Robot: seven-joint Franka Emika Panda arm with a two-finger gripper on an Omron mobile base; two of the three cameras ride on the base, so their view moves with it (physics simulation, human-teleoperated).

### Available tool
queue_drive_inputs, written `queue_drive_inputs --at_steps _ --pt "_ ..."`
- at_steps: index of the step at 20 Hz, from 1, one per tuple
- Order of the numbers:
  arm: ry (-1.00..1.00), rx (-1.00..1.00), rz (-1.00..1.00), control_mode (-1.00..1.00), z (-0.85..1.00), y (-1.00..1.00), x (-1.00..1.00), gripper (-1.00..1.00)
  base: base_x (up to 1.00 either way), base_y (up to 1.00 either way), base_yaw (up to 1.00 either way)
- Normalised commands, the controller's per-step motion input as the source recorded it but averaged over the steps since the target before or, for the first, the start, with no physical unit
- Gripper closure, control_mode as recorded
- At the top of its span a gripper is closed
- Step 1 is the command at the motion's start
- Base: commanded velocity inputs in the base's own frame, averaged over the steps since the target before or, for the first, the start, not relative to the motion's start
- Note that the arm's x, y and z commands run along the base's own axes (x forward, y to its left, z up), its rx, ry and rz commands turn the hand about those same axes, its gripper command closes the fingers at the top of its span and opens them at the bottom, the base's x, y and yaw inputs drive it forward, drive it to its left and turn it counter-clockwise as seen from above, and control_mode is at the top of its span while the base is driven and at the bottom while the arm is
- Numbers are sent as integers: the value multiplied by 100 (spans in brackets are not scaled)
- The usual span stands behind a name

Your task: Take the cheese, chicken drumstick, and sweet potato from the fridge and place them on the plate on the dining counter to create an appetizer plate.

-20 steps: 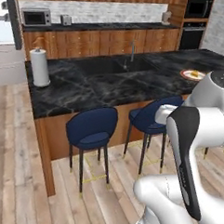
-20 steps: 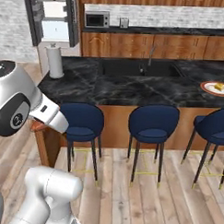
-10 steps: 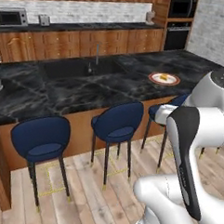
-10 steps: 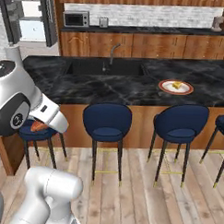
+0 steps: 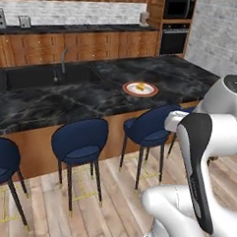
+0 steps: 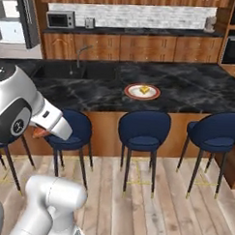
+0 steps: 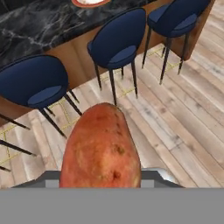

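Reddish-orange sweet potato (image 7: pixel 101 146) between the fingers

no readable text, labels or numbers on anything.

Blue stools (image 6: pixel 142 129) on wooden floor (image 6: pixel 159 208); microwave (image 6: pixel 60 20) and oven (image 5: pixel 175 26) behind.

Reddish-orange sweet potato (image 7: pixel 101 148); red-rimmed white plate (image 6: pixel 142 91); navy stools (image 6: pixel 143 130).
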Motion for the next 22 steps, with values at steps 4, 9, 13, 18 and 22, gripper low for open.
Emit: queue_drive_inputs --at_steps 4,9,13,18,22 --pt "0 0 0 100 0 0 0 100 95 -93 0" --pt "0 0 0 100 0 0 0 100 100 -70 1" --pt "0 0 0 100 0 0 0 100 100 -30 2" --pt "0 0 0 100 0 0 0 100 100 0 5" --pt "0 0 0 100 0 0 0 100 100 0 9"
